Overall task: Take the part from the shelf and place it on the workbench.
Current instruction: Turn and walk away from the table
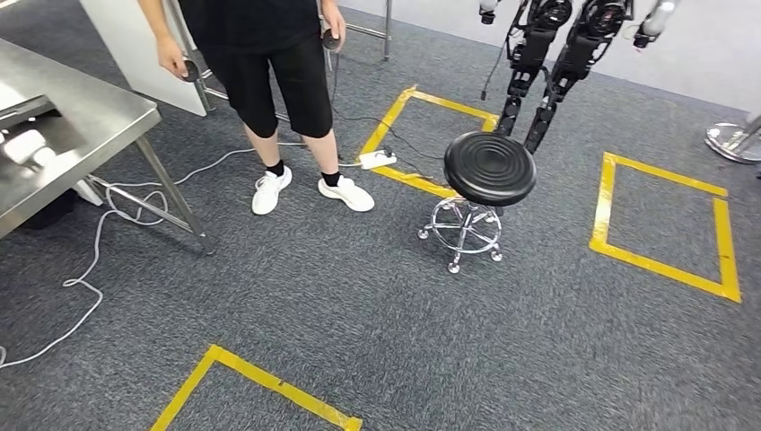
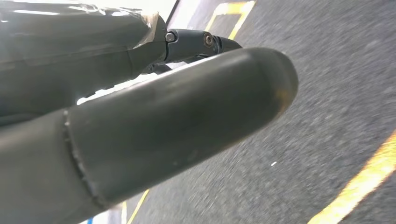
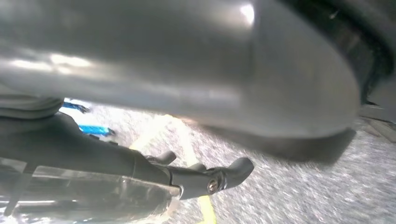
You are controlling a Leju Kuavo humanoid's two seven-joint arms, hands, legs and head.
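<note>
A steel workbench [image 1: 85, 112] stands at the left of the head view, with a dark tray and pale objects [image 1: 27, 145] on its near part. My left hand [image 2: 177, 126] hangs over grey carpet in the left wrist view: the thick grey thumb lies across the picture and the dark fingers [image 2: 196, 42] stretch out behind it, with nothing in them. My right hand [image 3: 187, 88] also hangs over the carpet, its thumb large and blurred, its dark fingers [image 3: 205, 177] extended and apart, holding nothing.
A person in black shorts and white shoes [image 1: 274, 81] stands beside the workbench with a controller in each hand. A black round stool [image 1: 489, 168] on castors stands mid-floor. Yellow tape squares [image 1: 664, 224] mark the carpet. A white cable [image 1: 90, 269] and a power strip [image 1: 378, 160] lie there too. Another robot [image 1: 549, 54] hangs behind.
</note>
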